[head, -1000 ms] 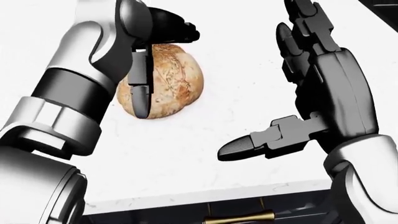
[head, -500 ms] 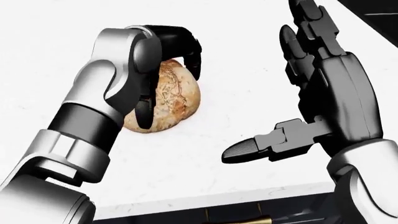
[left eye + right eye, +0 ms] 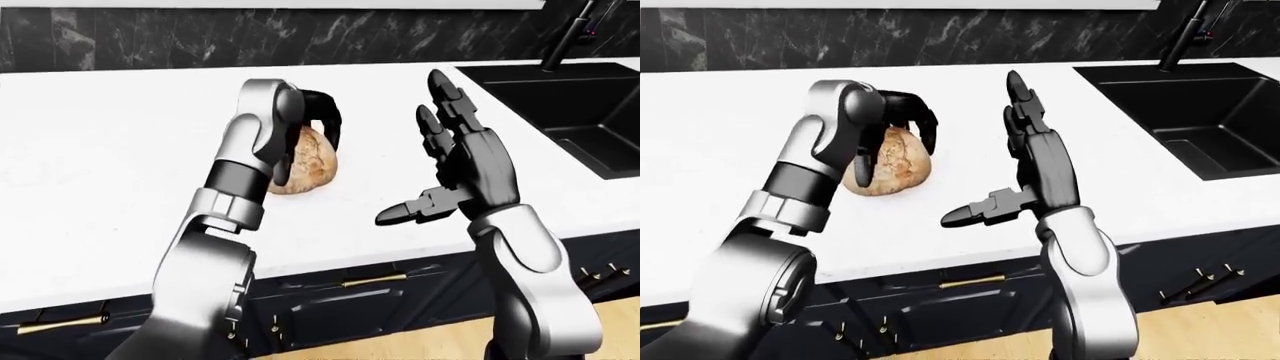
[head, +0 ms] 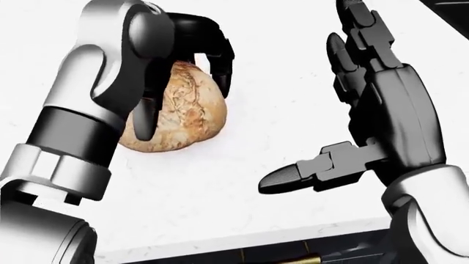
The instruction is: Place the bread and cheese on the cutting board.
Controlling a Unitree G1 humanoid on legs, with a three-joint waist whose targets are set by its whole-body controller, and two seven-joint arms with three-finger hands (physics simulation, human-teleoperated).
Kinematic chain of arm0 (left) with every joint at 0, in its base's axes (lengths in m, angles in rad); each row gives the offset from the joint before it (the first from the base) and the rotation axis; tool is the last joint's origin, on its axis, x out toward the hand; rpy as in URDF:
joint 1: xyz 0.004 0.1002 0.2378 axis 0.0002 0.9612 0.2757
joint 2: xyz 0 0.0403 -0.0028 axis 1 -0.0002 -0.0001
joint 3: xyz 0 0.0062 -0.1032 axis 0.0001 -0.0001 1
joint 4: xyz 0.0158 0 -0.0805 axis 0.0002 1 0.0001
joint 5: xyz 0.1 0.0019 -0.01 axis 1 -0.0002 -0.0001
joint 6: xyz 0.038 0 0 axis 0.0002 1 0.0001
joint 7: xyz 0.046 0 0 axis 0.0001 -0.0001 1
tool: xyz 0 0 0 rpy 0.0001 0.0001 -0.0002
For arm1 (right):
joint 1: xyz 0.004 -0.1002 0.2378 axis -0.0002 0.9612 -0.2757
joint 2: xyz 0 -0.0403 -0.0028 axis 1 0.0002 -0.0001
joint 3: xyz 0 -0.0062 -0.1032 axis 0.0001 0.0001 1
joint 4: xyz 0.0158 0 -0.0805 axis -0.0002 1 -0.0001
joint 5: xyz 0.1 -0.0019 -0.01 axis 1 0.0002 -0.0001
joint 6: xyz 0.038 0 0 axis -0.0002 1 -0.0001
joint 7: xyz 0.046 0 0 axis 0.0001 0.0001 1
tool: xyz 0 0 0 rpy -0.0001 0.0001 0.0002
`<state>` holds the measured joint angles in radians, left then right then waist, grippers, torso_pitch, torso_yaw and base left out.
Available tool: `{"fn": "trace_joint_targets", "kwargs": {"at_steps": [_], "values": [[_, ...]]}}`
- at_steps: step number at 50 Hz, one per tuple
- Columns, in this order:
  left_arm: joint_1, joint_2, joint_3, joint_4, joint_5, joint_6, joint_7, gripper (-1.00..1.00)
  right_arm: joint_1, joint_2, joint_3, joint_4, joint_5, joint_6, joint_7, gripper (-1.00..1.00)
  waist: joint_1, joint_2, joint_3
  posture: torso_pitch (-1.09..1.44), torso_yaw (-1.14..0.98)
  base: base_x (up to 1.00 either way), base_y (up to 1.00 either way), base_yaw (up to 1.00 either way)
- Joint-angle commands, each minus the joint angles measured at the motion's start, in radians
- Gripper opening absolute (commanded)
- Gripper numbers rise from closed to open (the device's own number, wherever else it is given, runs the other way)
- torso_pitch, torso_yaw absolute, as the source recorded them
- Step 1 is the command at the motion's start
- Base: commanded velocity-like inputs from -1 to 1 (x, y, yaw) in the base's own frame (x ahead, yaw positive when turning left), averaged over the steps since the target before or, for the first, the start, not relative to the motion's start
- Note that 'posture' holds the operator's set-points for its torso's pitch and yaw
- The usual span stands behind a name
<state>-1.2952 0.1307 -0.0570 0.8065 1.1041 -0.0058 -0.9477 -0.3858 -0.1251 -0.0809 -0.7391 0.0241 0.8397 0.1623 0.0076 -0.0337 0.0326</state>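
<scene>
In the left-eye view, I am curling my left hand (image 3: 305,131) over the bread (image 3: 308,162), which is lying on the white counter (image 3: 110,142) left of the sink (image 3: 560,105). My fingers are draping over the top and far side of the loaf, but from here I cannot tell whether they are pressing it. My right hand (image 3: 462,165) is standing open and upright well to the right, thumb sticking out toward the loaf, holding nothing. No cheese and no cutting board are showing in any view.

In the head view, my left fingers (image 4: 220,60) are hooking over the right side of the loaf while another digit is lying down its left face, so the loaf is sitting between them. I am judging this a closing grasp, not yet a firm one. To do it well, I should be squeezing evenly from both sides, low enough that the rounded crust is not slipping out upward, and lifting only once it is seated.

In the right-eye view, the loaf is resting on the counter, apparently not raised.
</scene>
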Motion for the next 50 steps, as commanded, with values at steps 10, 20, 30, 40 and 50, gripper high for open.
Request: {"fn": "trace_joint_targets", "kwargs": {"at_steps": [10, 20, 30, 40, 50], "values": [[0.058, 0.049, 0.051, -0.488, -0.112, 0.128, -0.252, -1.0, -0.017, -0.002, -0.006, 0.005, 0.002, -0.104, 0.006, 1.0, 0.001, 0.002, -0.02, 0.0, 0.0, 0.0, 0.0, 0.0], [0.118, 0.098, 0.085, -0.873, -0.201, 0.324, -0.41, -1.0, -0.03, -0.003, 0.005, 0.007, -0.008, -0.098, 0.017, 1.0, 0.004, 0.005, -0.008, 0.0, 0.0, 0.0, 0.0, 0.0], [0.201, 0.125, 0.082, -1.069, -0.22, 0.407, -0.479, -1.0, -0.036, 0.003, 0.007, -0.002, -0.007, -0.078, 0.011, 1.0, 0.007, 0.006, -0.004, 0.0, 0.0, 0.0, 0.0, 0.0], [0.206, 0.135, 0.083, -1.041, -0.232, 0.392, -0.455, -1.0, -0.039, 0.003, 0.007, -0.006, -0.006, -0.07, 0.005, 1.0, 0.01, 0.005, -0.005, 0.0, 0.0, 0.0, 0.0, 0.0], [0.202, 0.138, 0.083, -1.032, -0.231, 0.389, -0.452, -1.0, -0.038, 0.004, 0.008, -0.012, -0.006, -0.065, 0.003, 1.0, 0.01, 0.005, -0.007, 0.0, 0.0, 0.0, 0.0, 0.0]]}}
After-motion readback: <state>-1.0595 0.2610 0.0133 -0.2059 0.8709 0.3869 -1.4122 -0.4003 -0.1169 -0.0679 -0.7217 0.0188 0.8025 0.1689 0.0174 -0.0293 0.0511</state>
